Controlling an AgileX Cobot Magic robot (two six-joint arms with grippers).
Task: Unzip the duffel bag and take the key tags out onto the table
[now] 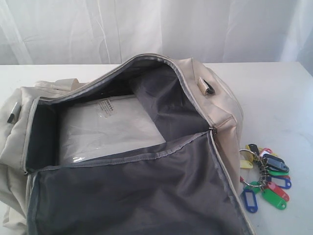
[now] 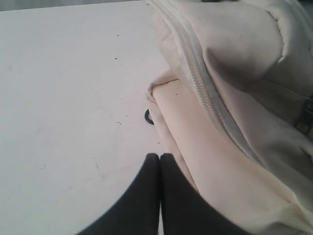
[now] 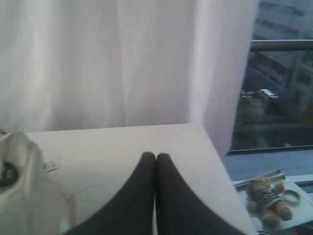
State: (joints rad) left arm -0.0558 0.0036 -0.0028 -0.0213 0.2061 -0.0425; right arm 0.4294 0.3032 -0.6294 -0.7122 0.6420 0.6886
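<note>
The cream duffel bag [image 1: 217, 105] lies unzipped on the white table [image 1: 274, 93], its flap folded forward with the dark grey lining showing. The key tags [image 1: 266, 178], a bunch in blue, green, red, yellow and black, rest on the table just right of the bag. Neither gripper appears in the exterior view. My left gripper [image 2: 160, 156] is nearly shut, hovering over the table beside the bag's closed side zipper [image 2: 205, 83]. My right gripper [image 3: 155, 156] is shut and empty above the table, with a corner of the bag [image 3: 19, 186] to one side.
A clear plastic-wrapped flat package [image 1: 107, 127] lies inside the bag. White curtains [image 1: 146, 29] hang behind the table. Past the table edge in the right wrist view are a window and a small teddy bear [image 3: 266, 198]. A small dark ring [image 2: 148, 116] lies by the bag.
</note>
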